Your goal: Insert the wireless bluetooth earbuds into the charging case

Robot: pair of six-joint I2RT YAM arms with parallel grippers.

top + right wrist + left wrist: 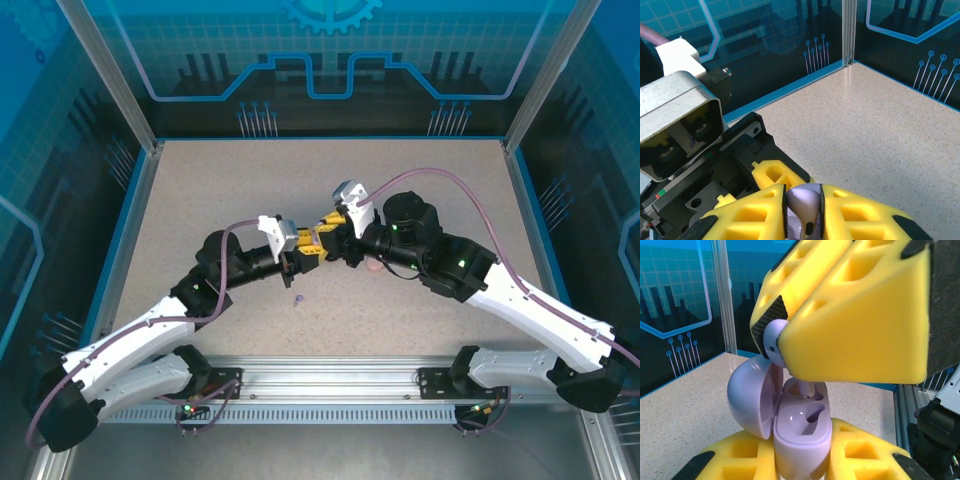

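Observation:
My left gripper (800, 456) is shut on the base of a lilac charging case (802, 432). The case stands upright with its lid (747, 395) swung open to the left. My right gripper (804, 210) is shut on a lilac earbud (805, 202), which it holds from above. In the left wrist view this earbud (772, 339) has its stem down in the case's far socket, and the near socket is empty. The two grippers meet above the table's middle, left (297, 258) and right (325, 240). A second lilac earbud (297, 299) lies loose on the table just in front of them.
A small pale pink object (372, 266) lies on the speckled table (200, 200) under the right arm. Glass walls with metal posts (150, 150) enclose the table. An aluminium rail (330, 385) runs along the near edge.

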